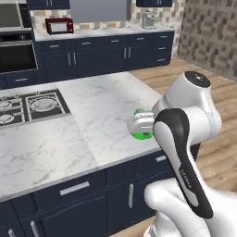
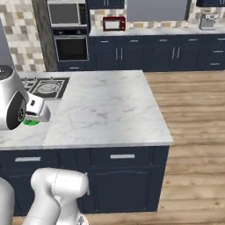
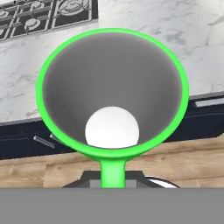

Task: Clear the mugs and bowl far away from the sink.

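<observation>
The bright green mug [image 3: 113,92] looms close in the hand view, with a green rim, a grey inside and a white bottom. Its handle [image 3: 113,171] points down toward my gripper [image 3: 113,178], which is shut on the mug. From the left base view the green mug [image 1: 141,134] sits under my gripper [image 1: 140,125] at the marble counter's near right edge. In the right base view a sliver of the mug [image 2: 30,122] peeks out below the hand. The grey-white mug, the bowl and the sink are out of view.
A black gas cooktop [image 1: 32,105] lies on the left of the marble island counter [image 1: 102,106]. Dark navy cabinets and a red microwave [image 1: 59,26] line the back wall. Wooden floor [image 2: 193,114] runs to the right of the island.
</observation>
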